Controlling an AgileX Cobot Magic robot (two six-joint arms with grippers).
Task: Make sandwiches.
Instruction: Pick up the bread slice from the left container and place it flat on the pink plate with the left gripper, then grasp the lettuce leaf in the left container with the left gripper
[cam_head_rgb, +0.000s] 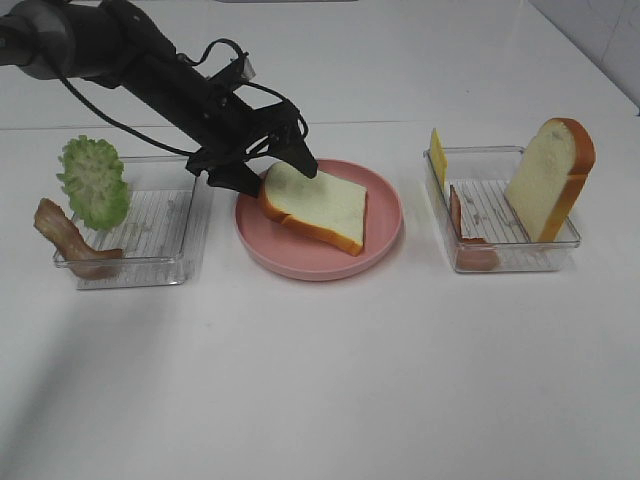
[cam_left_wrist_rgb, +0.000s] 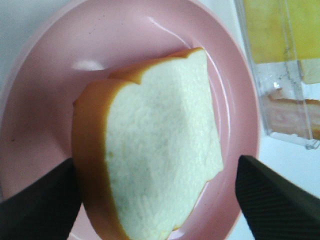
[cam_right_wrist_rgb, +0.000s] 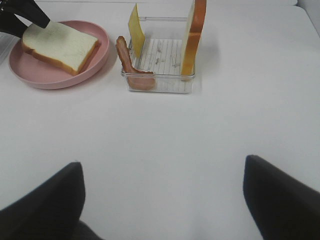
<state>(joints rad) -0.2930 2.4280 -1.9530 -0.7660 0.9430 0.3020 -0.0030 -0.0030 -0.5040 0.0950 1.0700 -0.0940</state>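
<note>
One white bread slice with orange-brown crust (cam_head_rgb: 320, 208) lies flat on the round pink plate (cam_head_rgb: 300, 268). My left gripper (cam_head_rgb: 275, 178) is open just above the slice's left end, one finger on each side; in the left wrist view (cam_left_wrist_rgb: 157, 165) the slice (cam_left_wrist_rgb: 160, 150) lies between the spread fingers. A second bread slice (cam_head_rgb: 548, 180) stands on edge in the right tray (cam_head_rgb: 520, 265), with the yellow cheese (cam_head_rgb: 438, 155) and a bacon strip (cam_head_rgb: 470, 250). Green lettuce (cam_head_rgb: 93, 182) and another bacon strip (cam_head_rgb: 65, 235) lean on the left tray (cam_head_rgb: 150, 230). My right gripper (cam_right_wrist_rgb: 161, 162) is open above bare table.
The white table runs wide in front of the plate and trays. The left arm and its cables (cam_head_rgb: 150, 70) reach over the left tray's back corner. The right wrist view shows the plate (cam_right_wrist_rgb: 60, 80) and the right tray (cam_right_wrist_rgb: 160, 55) far ahead.
</note>
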